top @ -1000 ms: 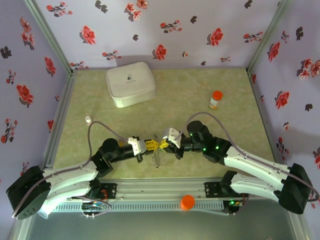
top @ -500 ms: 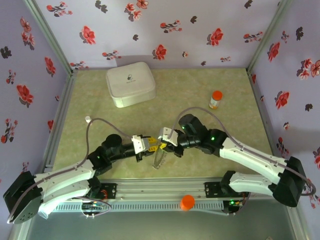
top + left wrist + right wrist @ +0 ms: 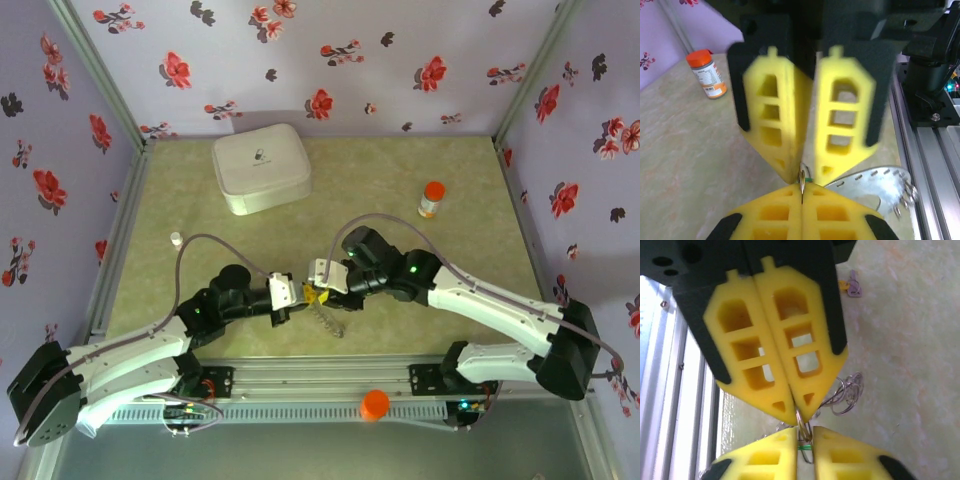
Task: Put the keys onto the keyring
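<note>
Where the two arms meet tip to tip over the near middle of the table (image 3: 400,165), the left gripper (image 3: 801,187) is clamped tight. Its yellow pads press together on a thin wire ring (image 3: 801,179) that stands on edge between them. The right gripper (image 3: 805,434) faces it from the other side with its pads parted a little. The same wire runs through that gap with a sliver of green beside it, too small to identify, and the pads do not appear to press on either. The keyring (image 3: 875,184), a flat grey metal piece with holes along its rim, sits just beside the pinched wire. In the left wrist view it lies to the right of the left gripper's fingers. From above it shows as a grey strand drooping toward the front rail (image 3: 330,378), and I cannot tell whether it touches the table. Loose wire loops (image 3: 846,390) dangle next to the left gripper's tips. A small purple and yellow item lies flat on the table, well apart from both grippers. A white box (image 3: 260,167) sits at the back left, and an orange-capped bottle (image 3: 431,198) stands upright at the back right.
</note>
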Available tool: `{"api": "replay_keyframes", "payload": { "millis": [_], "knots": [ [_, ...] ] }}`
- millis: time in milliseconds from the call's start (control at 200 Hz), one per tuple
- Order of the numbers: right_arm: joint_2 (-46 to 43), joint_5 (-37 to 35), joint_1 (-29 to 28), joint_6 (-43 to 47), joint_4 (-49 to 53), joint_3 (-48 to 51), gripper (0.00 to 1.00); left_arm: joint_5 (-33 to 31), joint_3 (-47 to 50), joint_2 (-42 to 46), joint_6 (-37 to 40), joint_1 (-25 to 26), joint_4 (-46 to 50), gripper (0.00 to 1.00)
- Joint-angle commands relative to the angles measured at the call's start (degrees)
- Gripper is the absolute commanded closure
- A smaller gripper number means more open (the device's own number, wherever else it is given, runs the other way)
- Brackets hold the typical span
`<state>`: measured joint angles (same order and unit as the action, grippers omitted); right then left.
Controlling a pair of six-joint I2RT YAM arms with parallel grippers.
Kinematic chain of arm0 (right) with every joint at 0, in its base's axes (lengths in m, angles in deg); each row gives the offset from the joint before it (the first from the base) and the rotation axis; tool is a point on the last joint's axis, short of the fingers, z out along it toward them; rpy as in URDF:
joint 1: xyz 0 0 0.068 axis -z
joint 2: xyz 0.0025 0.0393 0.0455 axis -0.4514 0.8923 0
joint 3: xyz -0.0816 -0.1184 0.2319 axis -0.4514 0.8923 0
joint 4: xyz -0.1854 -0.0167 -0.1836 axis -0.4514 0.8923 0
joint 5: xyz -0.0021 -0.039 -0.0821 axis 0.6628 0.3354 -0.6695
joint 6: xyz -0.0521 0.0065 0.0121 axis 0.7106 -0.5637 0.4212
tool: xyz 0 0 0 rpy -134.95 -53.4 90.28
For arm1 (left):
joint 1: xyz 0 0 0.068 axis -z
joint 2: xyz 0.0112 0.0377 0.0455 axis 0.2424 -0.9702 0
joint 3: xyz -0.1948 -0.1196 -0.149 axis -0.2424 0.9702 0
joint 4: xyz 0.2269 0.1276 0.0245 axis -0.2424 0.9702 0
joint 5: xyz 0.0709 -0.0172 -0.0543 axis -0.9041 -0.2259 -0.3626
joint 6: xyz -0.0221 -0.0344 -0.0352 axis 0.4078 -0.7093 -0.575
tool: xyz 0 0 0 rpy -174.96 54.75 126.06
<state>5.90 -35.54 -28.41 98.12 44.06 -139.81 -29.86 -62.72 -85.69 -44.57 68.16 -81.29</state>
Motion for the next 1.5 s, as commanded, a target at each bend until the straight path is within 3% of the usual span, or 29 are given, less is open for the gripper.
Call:
{"api": "replay_keyframes", "payload": {
  "millis": [0,240,635,1495],
  "knots": [
    [-4.5,3.6,2.5,-4.8,-4.4,3.6,0.73,0.0,2.6,1.9,-1.4,0.0,-9.9,1.00],
    [-9.6,4.4,2.6,-10.3,-13.5,11.3,0.73,1.1,7.8,0.3,-5.4,0.0,-22.9,1.00],
    [-8.8,7.2,1.7,-8.8,-15.1,12.9,0.69,5.5,7.7,-2.1,-5.6,0.0,-24.8,1.00],
    [-8.9,6.7,1.0,-6.1,-10.5,12.2,0.96,7.1,7.3,-1.3,-5.6,0.0,-23.2,1.00]
  ]
}}
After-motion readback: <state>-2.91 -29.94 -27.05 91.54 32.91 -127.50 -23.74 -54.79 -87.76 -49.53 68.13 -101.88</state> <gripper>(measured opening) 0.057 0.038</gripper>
